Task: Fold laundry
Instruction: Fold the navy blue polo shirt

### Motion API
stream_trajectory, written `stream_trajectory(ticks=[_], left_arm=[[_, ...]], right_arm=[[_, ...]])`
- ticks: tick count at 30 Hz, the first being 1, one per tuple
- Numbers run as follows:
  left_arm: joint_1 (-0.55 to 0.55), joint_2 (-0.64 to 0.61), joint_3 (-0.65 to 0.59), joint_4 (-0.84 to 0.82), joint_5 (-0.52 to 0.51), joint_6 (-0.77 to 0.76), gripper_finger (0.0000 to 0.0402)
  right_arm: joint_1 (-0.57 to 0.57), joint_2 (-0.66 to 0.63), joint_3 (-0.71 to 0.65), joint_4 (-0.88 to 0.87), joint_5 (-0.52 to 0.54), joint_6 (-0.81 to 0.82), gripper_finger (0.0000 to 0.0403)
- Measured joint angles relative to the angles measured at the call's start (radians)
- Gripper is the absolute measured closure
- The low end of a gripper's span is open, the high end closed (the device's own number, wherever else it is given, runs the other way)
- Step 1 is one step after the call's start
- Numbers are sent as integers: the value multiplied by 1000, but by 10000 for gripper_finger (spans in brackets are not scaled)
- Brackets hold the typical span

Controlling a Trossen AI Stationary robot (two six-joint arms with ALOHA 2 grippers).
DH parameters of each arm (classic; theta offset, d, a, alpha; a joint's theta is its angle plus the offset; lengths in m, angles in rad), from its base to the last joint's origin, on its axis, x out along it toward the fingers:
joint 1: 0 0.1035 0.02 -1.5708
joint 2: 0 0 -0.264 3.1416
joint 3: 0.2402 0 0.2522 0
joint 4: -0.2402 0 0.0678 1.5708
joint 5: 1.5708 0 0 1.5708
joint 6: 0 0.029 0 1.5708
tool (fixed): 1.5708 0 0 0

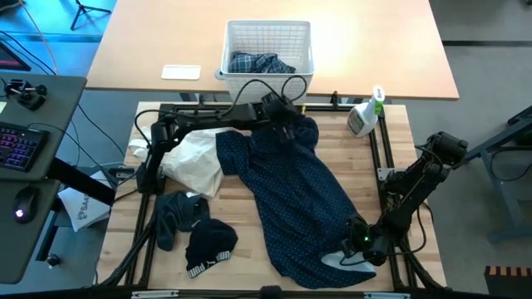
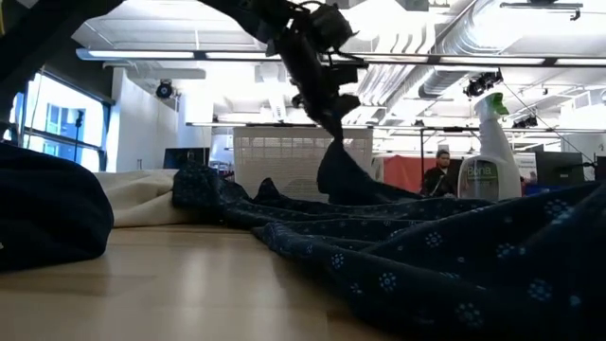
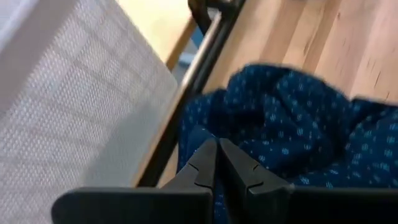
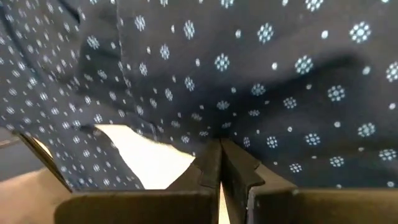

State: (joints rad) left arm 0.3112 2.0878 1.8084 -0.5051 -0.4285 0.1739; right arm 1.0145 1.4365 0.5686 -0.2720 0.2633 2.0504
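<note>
Navy shirt [image 1: 291,195] pinched at two ends.
Left gripper [image 1: 278,112] clamped on far edge beside basket [image 1: 268,41]; right gripper [image 1: 356,241] clamped on near hem, fingers [image 4: 211,168] pressed together.

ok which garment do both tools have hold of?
The navy dotted shirt, spread across the table's middle. Left tool pinches its basket-side end, right tool its near edge. The cream cloth and dark pieces lie untouched.

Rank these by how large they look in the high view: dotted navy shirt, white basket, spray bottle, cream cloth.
1. Dotted navy shirt
2. White basket
3. Cream cloth, partly hidden beneath the shirt and arm, so its rank is unsure
4. Spray bottle
</note>
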Motion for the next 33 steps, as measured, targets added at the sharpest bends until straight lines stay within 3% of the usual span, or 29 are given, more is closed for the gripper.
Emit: stream_trajectory(ticks=[5, 9, 13, 17, 25, 29, 33], left_arm=[[-1, -54, 3, 71, -1, 45, 401], [4, -63, 2, 67, 3, 44, 401], [5, -62, 1, 46, 25, 45, 401], [-2, -62, 1, 36, 36, 45, 401], [-4, -62, 1, 37, 75, 47, 401], [-4, -62, 1, 36, 82, 47, 401], [-4, -62, 1, 37, 99, 47, 401]], right_arm=[[8, -43, 32, -45, -35, 12, 403], [7, -84, 107, -182, -76, 10, 403], [3, -103, 179, -278, -43, 0, 402], [-41, -94, 195, -235, 33, -70, 381], [-180, 16, 195, -180, -123, -145, 268], [-216, 93, 195, -115, -172, -139, 256], [-223, 160, 196, -79, -191, -113, 272]])
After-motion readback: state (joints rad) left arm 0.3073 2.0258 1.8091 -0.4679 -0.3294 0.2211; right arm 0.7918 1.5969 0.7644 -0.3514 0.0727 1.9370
